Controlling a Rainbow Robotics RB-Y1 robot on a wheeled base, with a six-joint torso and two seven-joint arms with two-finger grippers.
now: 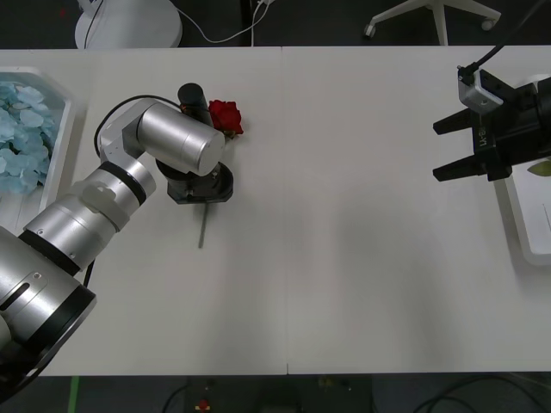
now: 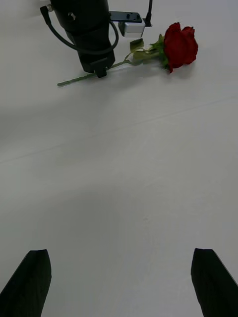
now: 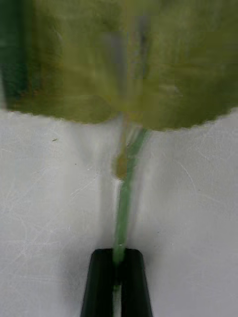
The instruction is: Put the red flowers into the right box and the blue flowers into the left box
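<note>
The left gripper (image 1: 201, 191) is down at the table (image 1: 344, 258) left of centre, its black fingers (image 3: 104, 277) pinched together on the thin green stem of 1 red rose (image 1: 225, 117). Gripping low on the stem, near of the leaves (image 3: 124, 64), looks sensible: the bloom stays uncrushed and the flower should hang clear when lifted. The rose lies flat on the table with its head toward the far edge and its stem end poking out on the near side of the gripper.

The right gripper (image 1: 448, 148) hovers at the right side, just left of the right box (image 1: 523, 225), its 2 black fingers spread wide and holding nothing; it seems placed there to wait near its tray.

The blue flowers (image 1: 21, 129) already fill the left box (image 1: 67, 112) at the far left.

The rose is a small, tightly furled deep-red bloom with green sepals and a few leaves on a slender, wiry stem. It looks light, and might swing or rotate in so narrow a pinch.
</note>
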